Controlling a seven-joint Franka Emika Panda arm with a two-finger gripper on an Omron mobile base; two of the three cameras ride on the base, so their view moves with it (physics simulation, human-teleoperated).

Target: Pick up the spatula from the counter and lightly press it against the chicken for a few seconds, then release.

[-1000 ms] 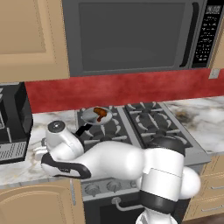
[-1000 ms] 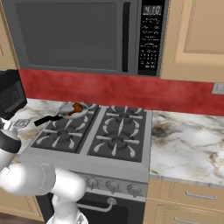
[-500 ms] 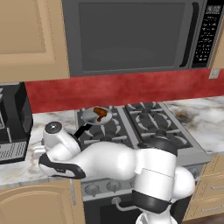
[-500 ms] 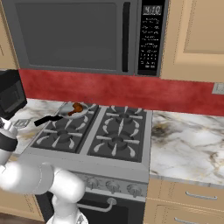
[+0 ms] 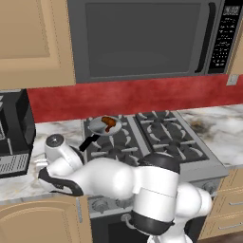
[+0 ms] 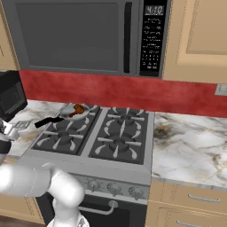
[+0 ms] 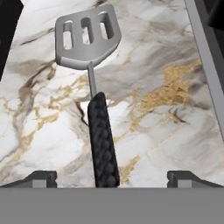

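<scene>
Chicken [image 5: 110, 123] sits in a pan [image 5: 98, 127] on the stove's [image 5: 161, 137] rear left burner in the left base view, the arm [image 5: 109, 178] bent low over the marble counter [image 5: 52, 129] beside it. In the right base view the spatula [image 6: 21, 125] lies flat on that counter, left of the stove. In the hand view the gripper [image 7: 116, 180] hangs over its black handle, jaws wide apart and empty.

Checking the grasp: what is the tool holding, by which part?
Nothing. The open tool hovers over the black handle of the grey slotted metal spatula on the marble counter.
</scene>
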